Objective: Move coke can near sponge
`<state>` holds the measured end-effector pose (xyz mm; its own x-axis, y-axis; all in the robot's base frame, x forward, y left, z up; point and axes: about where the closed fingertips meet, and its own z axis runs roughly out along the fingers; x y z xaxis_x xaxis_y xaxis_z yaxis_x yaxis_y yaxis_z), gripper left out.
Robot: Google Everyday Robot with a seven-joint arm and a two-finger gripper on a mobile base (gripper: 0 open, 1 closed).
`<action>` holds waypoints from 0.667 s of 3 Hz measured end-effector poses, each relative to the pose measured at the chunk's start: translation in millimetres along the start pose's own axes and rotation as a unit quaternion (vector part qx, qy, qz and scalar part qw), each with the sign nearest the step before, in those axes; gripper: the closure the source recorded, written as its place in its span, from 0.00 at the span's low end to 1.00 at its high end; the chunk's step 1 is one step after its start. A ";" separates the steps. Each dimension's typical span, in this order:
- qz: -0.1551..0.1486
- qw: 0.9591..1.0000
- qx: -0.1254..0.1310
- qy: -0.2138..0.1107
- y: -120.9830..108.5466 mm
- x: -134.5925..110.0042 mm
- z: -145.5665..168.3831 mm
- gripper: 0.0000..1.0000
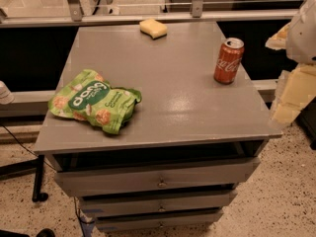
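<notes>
The coke can [228,60] is red with white script and a silver top. It stands upright near the right edge of the grey cabinet top [168,83]. The pale yellow sponge [153,28] lies at the far edge of the top, left of the can and well apart from it. My gripper [285,65] hangs at the right edge of the view, beyond the cabinet's right side and right of the can. Its cream-yellow fingers [292,93] stand apart, open and holding nothing.
A green crinkled snack bag [95,101] lies on the front left of the top. The cabinet has drawers [160,181] below. A metal rail [148,18] and glass run behind the top. A black stand foot [38,181] is on the speckled floor at left.
</notes>
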<state>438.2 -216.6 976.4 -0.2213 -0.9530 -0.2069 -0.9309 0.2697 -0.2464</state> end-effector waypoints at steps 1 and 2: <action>0.004 1.000 0.005 -0.004 -1.9 -0.1 0.5 0.00; 0.028 0.999 0.017 -0.036 -17.1 5.0 13.9 0.00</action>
<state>457.0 -224.0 966.4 -0.2507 -0.9241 -0.2885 -0.9066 0.3286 -0.2647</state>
